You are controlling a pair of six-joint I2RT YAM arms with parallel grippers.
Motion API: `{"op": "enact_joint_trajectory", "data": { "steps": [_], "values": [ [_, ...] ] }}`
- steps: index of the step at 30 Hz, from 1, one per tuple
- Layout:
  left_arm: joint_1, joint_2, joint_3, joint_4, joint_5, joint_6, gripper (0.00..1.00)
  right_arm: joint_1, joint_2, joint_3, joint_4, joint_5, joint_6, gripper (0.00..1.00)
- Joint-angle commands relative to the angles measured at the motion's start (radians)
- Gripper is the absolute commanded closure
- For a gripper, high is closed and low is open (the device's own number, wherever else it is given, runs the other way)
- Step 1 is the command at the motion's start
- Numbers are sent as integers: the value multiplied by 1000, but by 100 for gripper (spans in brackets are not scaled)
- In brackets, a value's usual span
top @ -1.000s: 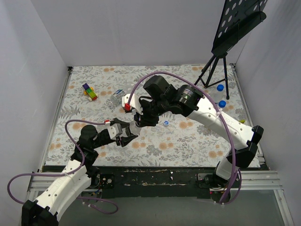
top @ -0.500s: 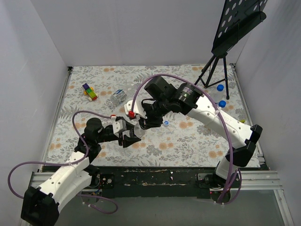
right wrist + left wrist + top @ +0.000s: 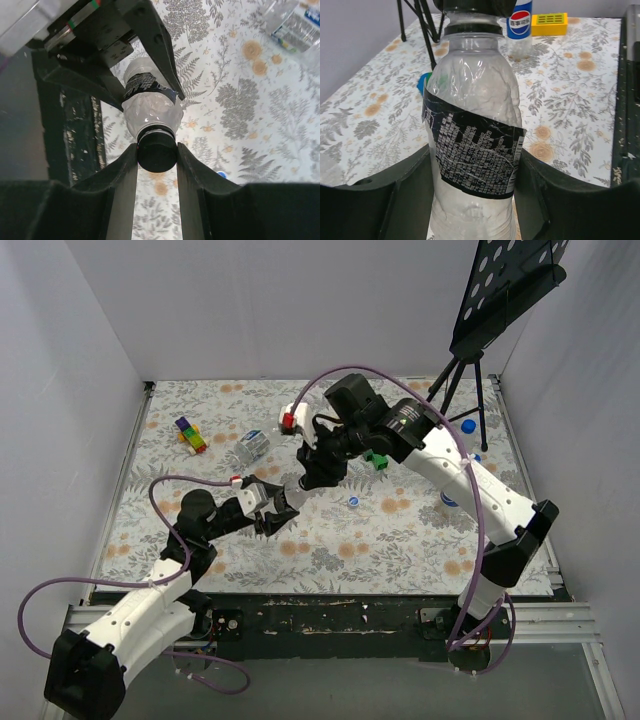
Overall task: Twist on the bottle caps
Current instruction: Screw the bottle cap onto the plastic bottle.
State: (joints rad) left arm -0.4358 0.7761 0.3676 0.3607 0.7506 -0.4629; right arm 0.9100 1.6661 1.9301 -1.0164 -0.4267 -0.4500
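Note:
A clear bottle (image 3: pixel 470 100) with a black label is clamped by its lower body in my left gripper (image 3: pixel 472 170), which is shut on it. In the top view the bottle (image 3: pixel 291 498) leans up from the left gripper (image 3: pixel 275 512) toward the right gripper (image 3: pixel 312 472). A black cap (image 3: pixel 157 149) sits on the bottle's neck (image 3: pixel 150 107). My right gripper (image 3: pixel 157 150) is shut on that cap, with a finger (image 3: pixel 119 185) pressed against each side. A loose blue cap (image 3: pixel 353 502) lies on the cloth just right of the bottle.
Another bottle (image 3: pixel 248 447) lies at the back left beside toy blocks (image 3: pixel 190 435). A Pepsi bottle (image 3: pixel 449 498), two blue caps (image 3: pixel 468 426) (image 3: pixel 472 460), a green block (image 3: pixel 377 458) and a yellow block (image 3: pixel 515 498) are on the right. A music stand tripod (image 3: pixel 458 390) stands at the back right.
My right wrist has turned and shifted toward the back while still shut on the black cap. The left gripper keeps hold of the bottle and has moved a little toward the back.

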Motion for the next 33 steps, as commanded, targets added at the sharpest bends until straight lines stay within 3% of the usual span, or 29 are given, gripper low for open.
{"op": "enact_joint_trajectory", "data": {
  "steps": [1,6,13,19,33],
  "values": [
    [-40,-49,24,250,-101,81,69,-39,84,16,-39,-6,318,82],
    [-99,-15,5,317,-210,130,69,-62,93,4,-19,-69,571,82],
    [-153,18,-36,402,-313,141,71,-60,50,-95,62,11,804,81],
    [-161,69,-58,435,-346,124,71,-54,49,-54,50,118,843,81],
    [-161,137,-75,452,-393,47,73,-71,34,131,61,194,804,81]
  ]
}}
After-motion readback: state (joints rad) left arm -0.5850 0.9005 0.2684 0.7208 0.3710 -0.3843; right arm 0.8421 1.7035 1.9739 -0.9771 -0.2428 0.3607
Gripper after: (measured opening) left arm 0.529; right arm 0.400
